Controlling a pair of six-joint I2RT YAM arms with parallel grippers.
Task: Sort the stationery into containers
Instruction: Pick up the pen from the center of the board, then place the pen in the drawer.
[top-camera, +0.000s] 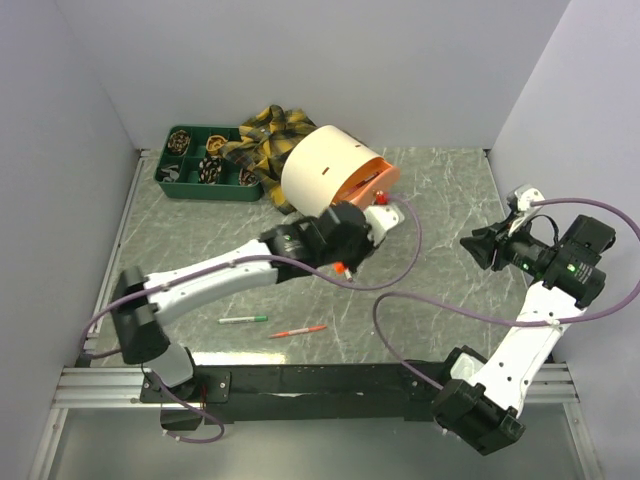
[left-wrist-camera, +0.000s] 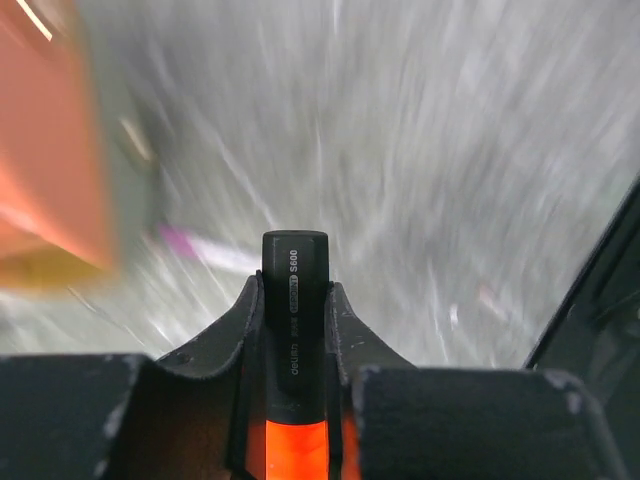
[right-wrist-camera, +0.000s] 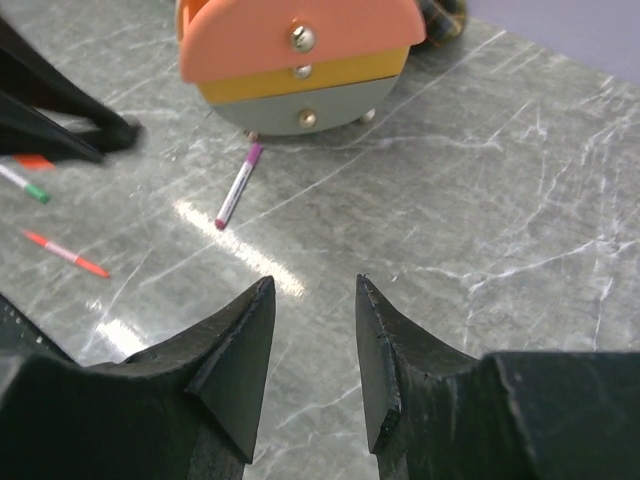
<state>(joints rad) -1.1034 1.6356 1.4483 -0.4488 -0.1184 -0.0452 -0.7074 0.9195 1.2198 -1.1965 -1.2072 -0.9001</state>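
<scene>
My left gripper is shut on a black highlighter with an orange cap, just in front of the cream drum lying on its side, orange inner tray facing right. The left wrist view is motion-blurred, with my gripper above the table. My right gripper is open and empty, fingers apart above bare table, facing the drum. A pink-tipped marker lies in front of the drum. A green-tipped pen and a red pen lie near the front.
The dark green divided tray stands at the back left with items in its compartments. The yellow-and-black plaid cloth lies between the tray and the drum. Walls close off the left, back and right sides.
</scene>
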